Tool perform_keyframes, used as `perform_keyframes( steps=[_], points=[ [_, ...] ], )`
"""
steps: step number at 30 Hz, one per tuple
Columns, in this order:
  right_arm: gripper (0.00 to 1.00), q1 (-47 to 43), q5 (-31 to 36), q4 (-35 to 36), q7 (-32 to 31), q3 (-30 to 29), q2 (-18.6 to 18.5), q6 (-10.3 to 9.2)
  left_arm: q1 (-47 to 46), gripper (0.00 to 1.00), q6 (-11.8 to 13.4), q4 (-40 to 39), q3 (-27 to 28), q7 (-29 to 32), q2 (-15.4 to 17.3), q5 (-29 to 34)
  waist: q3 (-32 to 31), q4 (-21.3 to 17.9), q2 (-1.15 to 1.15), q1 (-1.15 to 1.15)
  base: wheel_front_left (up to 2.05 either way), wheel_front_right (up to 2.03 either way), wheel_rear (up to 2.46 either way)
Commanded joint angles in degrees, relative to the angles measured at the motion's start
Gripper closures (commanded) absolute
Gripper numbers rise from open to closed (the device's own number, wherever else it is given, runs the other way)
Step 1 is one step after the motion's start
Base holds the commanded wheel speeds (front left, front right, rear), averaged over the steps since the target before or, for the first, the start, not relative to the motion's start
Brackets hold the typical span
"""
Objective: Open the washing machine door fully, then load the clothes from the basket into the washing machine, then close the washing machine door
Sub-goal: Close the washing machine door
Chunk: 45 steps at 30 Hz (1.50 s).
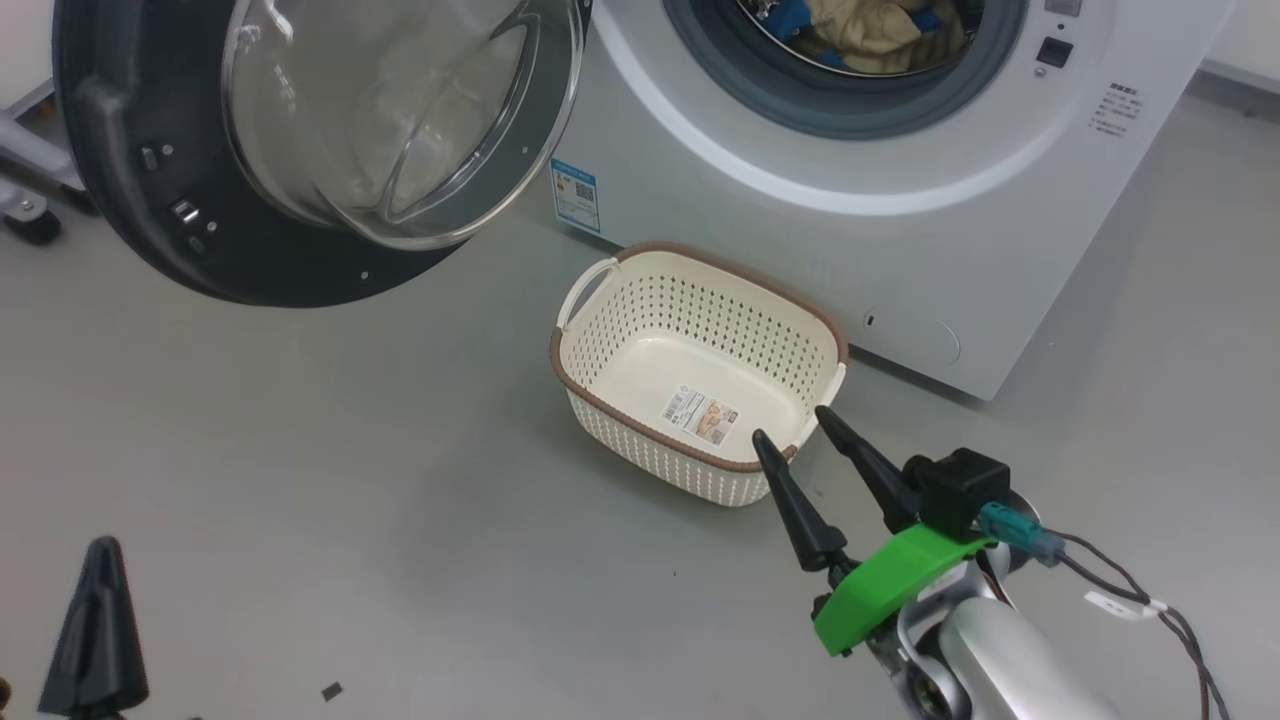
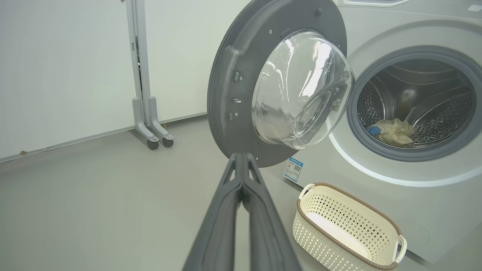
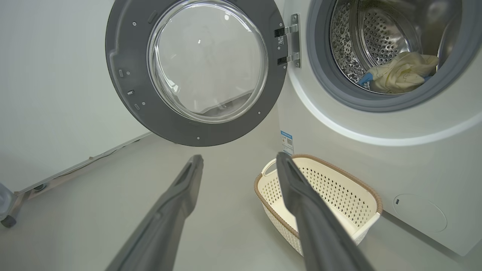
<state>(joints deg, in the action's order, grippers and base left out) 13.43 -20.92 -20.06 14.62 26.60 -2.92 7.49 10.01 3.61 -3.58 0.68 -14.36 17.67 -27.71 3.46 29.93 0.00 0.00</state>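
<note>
Two pairs of fingers, neither gripping anything: pressing flat together tip to tip on the left gripper (image 2: pixel 241 155), pinching nothing; spreading wide on the right gripper (image 3: pixel 240 156), likewise empty. Aiming, in the left wrist view, toward twelve o'clock at the lower rim of the washing machine door (image 2: pixel 226 113), near it but not touching. Hovering, for the right pair in the head view, just beside the near corner of the basket (image 1: pixel 655 455), at five o'clock from its middle. Finding that basket bare apart from the paper label (image 1: pixel 700 415) on its floor, and finding the clothes (image 1: pixel 870 35) already inside the drum (image 3: pixel 376 37) of the washing machine (image 1: pixel 800 250), up at one o'clock. Judging the loading done, and the closing as the step in hand. Seeing the door hanging wide open at eleven o'clock in the head view, turning on the hinge (image 3: pixel 290 41) at its three o'clock edge and carrying the latch (image 3: pixel 130 92) at its nine o'clock edge. Reading the left arm as the nearer one, sitting low at seven o'clock, almost under the door. Expecting to need a reach round the latch side, then a push from nine o'clock toward three o'clock about the upright hinge line.
</note>
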Motion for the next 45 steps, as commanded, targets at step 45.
perform_keyframes(
  steps=[45],
  points=[
    [0.0,4.7,14.3,12.6,-4.6,-7.4,0.0,0.0,-57.8,1.0,-11.1,53.5,26.1,22.9,34.8,-67.8,21.9,-14.6,0.0,0.0,0.0,0.0,0.0]
  ],
)
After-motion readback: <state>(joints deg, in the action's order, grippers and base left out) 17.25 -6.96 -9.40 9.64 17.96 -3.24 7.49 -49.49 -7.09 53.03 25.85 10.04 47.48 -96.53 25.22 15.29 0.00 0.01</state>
